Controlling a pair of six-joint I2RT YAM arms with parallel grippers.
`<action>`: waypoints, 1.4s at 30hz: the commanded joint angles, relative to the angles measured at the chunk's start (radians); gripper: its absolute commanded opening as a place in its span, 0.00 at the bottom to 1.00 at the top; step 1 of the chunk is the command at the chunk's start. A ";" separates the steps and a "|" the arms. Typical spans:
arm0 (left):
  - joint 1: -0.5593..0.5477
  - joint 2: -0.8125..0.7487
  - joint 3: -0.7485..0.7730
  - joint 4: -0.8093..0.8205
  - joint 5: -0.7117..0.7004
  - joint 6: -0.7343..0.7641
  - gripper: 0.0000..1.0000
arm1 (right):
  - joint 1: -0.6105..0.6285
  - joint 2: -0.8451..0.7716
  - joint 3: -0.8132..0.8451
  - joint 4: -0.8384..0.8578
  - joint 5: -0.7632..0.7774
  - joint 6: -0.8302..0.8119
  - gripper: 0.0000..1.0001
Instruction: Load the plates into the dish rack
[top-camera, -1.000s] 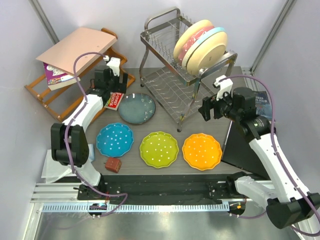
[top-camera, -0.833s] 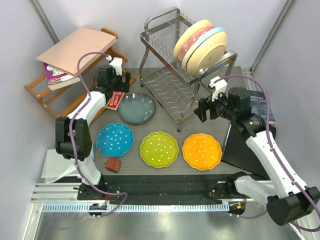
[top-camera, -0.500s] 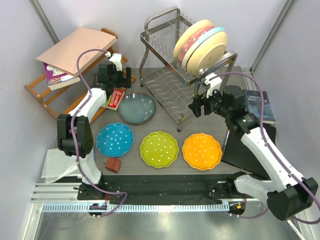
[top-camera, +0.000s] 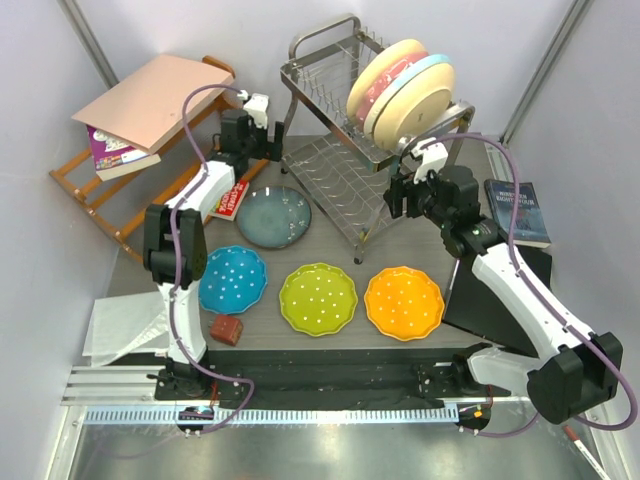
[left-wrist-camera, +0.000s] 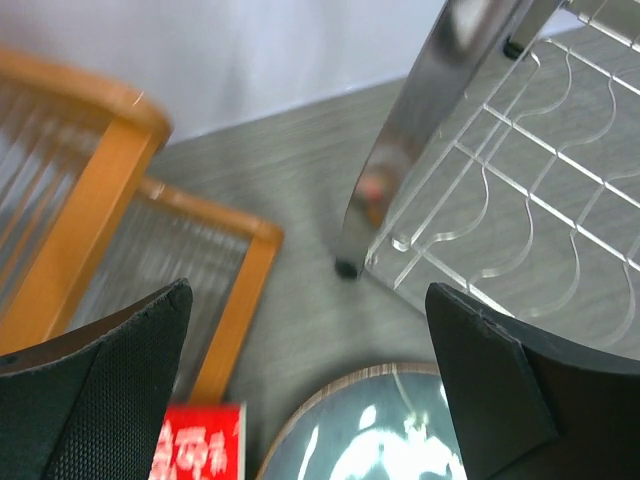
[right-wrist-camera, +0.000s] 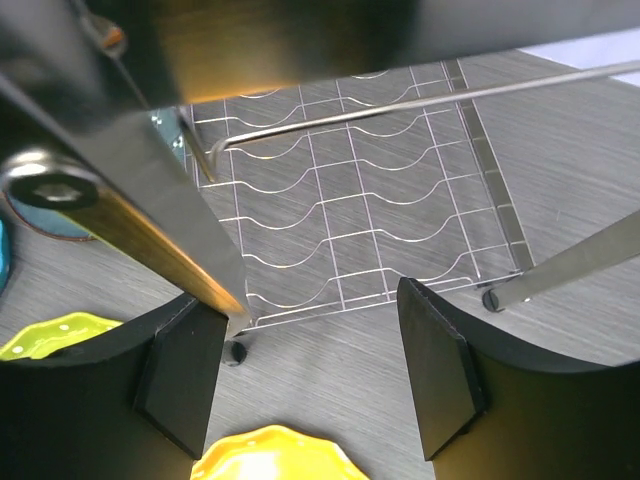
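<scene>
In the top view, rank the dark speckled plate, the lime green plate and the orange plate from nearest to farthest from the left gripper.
From the left gripper:
1. Dark speckled plate, on the table just nearside of it.
2. Lime green plate, middle of the near row.
3. Orange plate, right end of that row.

The left arm (top-camera: 200, 195) and right arm (top-camera: 520, 295) have white links, black joints and purple cables (top-camera: 186, 120). The left gripper (left-wrist-camera: 312, 390) has black textured fingers (left-wrist-camera: 95, 400).

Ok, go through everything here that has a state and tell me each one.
left gripper: open, empty.
right gripper: open, empty.
dish rack: upright, several plates on edge in its top tier.
blue plate: flat on table, unloaded.
lime green plate: flat on table.
orange plate: flat on table.
dark speckled plate: flat on table.
</scene>
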 joint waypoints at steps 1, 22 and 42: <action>-0.014 0.095 0.123 0.089 0.031 0.032 1.00 | -0.111 -0.016 -0.012 0.069 0.164 0.005 0.71; -0.094 0.091 0.076 0.132 0.128 -0.106 0.99 | -0.380 0.173 0.085 0.174 0.241 -0.070 0.74; -0.173 0.098 0.062 0.174 0.292 -0.204 0.76 | -0.425 0.178 0.011 0.209 0.349 -0.090 0.41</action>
